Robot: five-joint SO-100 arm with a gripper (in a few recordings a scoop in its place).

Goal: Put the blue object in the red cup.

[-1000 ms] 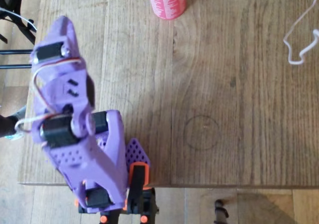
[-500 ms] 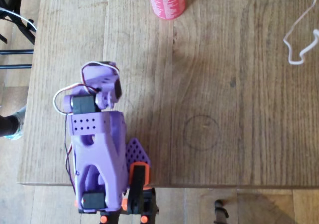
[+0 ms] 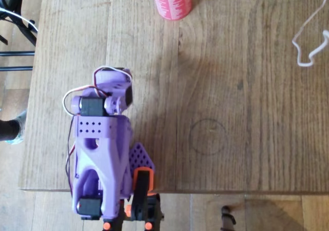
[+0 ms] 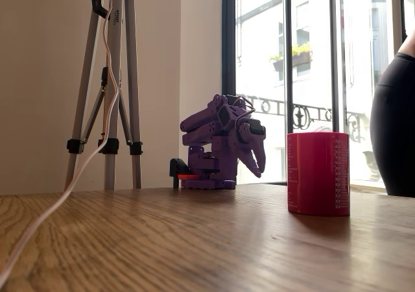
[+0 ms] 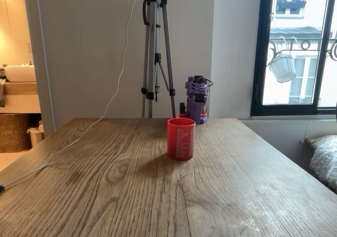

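The desk (image 5: 131,184) is of pale oak planks with broad curling grain and a matt surface. A thin white cable (image 5: 63,147) trails across its left side towards the near left corner in a fixed view.

The red cup (image 5: 180,138) stands upright about midway between the left and right edges, well apart from the arm. It is a smooth, straight-walled cylinder with fine white print in columns down its side (image 4: 318,173). From overhead its mouth (image 3: 171,1) shows a dark bluish patch inside, too small to make out.

A faint drawn circle (image 3: 207,136) lies on the bare wood to the right of the arm, seen from overhead.

The purple arm (image 5: 197,100), of ribbed printed plastic with black motor blocks and looping wires, sits folded on itself at the far edge, held by an orange and black clamp (image 3: 143,187). Its gripper (image 4: 257,162) tapers to a point and hangs downward above the desk, holding nothing. The fingers are together.

Behind the desk stand a metal tripod (image 5: 156,52), a plain wall and a dark-framed window (image 5: 295,47).
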